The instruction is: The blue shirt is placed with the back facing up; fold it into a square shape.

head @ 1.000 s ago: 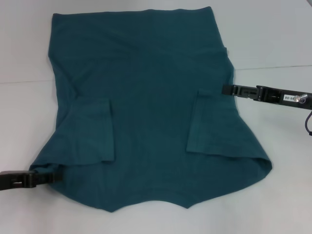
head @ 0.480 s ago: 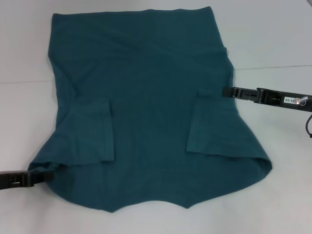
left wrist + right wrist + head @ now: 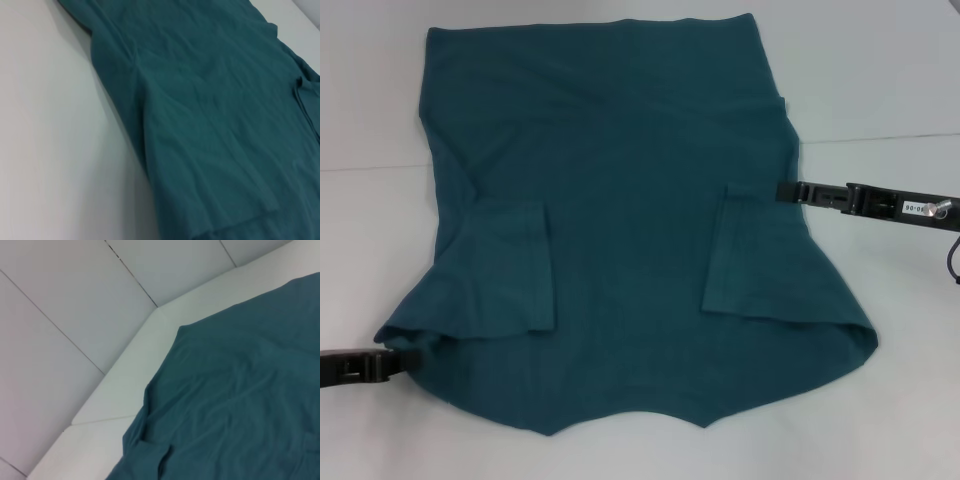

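1. Counter [image 3: 880,70] surface, white, is seen across the whole head view, with a faint seam line running across it at the left and right edges of the frame; in the right wrist view it is bordered by a pale panelled wall [image 3: 65,315].
2. The blue shirt [image 3: 620,200] is spread flat on the counter, filling the middle of the head view from the top edge down to the lower centre. Its plain side is shown upward. Both sleeves are folded inward onto the body: one flap [image 3: 515,265] is seen at centre left, the other [image 3: 730,250] at centre right. The lower edge is drawn out to a point at each bottom corner, with a shallow notch at the bottom centre.
3. The right tool [image 3: 790,189] is seen at the right middle of the frame, its tip above the shirt's edge just beside the right sleeve flap; its fingers are wide open and hold no cloth.
4. The left tool [image 3: 405,360] is seen at the lower left of the frame, low on the counter, its tip meeting the shirt's bottom left corner; it is closed.
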Controlling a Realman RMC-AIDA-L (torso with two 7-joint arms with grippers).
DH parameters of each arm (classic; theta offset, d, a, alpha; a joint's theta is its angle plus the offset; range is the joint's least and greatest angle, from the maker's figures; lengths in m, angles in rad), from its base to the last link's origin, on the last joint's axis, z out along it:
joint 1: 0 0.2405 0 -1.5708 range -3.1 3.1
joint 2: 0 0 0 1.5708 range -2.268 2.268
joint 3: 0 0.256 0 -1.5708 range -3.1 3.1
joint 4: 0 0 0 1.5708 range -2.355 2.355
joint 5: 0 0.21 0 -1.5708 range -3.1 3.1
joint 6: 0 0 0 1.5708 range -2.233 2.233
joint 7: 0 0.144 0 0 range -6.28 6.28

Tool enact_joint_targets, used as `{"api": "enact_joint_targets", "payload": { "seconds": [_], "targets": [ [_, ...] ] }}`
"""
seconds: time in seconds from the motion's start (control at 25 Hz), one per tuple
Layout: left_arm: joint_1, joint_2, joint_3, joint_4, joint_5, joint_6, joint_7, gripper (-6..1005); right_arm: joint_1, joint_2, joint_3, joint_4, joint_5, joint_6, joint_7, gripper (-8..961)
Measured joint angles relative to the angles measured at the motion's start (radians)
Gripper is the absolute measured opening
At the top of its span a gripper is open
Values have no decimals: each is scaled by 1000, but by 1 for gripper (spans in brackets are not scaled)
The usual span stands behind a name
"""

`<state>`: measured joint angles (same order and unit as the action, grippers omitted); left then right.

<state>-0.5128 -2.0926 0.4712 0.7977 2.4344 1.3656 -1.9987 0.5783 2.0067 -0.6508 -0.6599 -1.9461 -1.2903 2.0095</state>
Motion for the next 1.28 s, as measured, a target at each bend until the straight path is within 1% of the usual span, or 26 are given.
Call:
{"api": "enact_joint_targets", "payload": {
  "seconds": [0.16,0.4,0.68,0.96,1.28],
  "targets": [
    [0,1,-2,2,-2,4,0,7,0,-8,0,2,-51,8,19,916],
    [1,1,0,7,-6,6,0,9,-4,-33,-1,9,-178,-3,145,915],
    [3,0,-6,11,-7,2,4,12,-44,-50,-2,8,-255,-37,237,915],
    [4,0,-8,11,-8,0,7,15,-75,-51,-4,8,-277,-41,251,915],
    [2,-3,-8,11,-9,0,3,18,-77,-47,-5,9,-300,-29,251,916]
  ]
}}
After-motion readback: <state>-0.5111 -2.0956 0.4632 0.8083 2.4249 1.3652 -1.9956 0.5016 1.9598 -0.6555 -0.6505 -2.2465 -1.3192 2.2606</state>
